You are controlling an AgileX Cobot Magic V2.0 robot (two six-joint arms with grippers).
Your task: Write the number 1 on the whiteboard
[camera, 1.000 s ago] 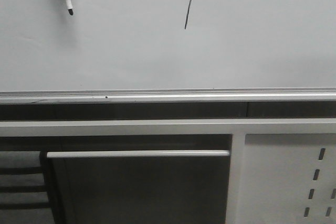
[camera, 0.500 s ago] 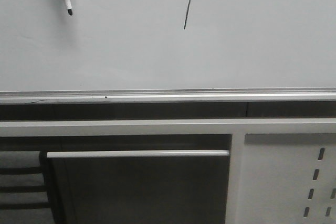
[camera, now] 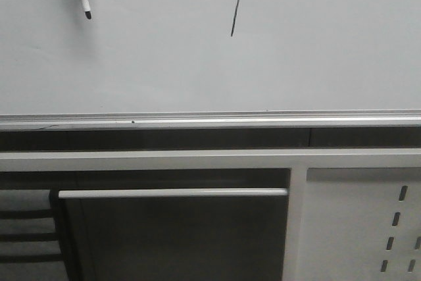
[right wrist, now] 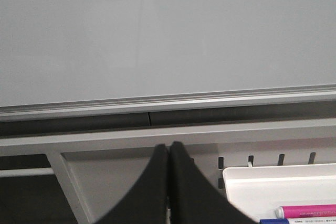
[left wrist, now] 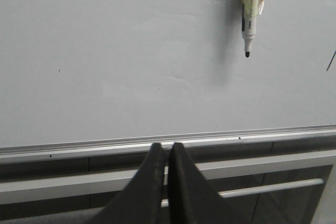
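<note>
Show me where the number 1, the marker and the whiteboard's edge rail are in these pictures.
the number 1 (camera: 235, 14), front view, middle of the slanted black stroke.
the marker (left wrist: 250, 14), left wrist view, middle of its barrel; the tip points toward the rail.
the whiteboard (camera: 210, 121), front view, on its silver edge rail.

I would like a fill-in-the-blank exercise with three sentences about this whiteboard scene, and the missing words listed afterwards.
1. The thin slanted marker stroke on the large pale grey whiteboard is ____ in colour.
2. The white marker pen points its uncapped tip ____.
3. The left tool has its dark fingers ____.

Missing words: black; downward; shut
</note>
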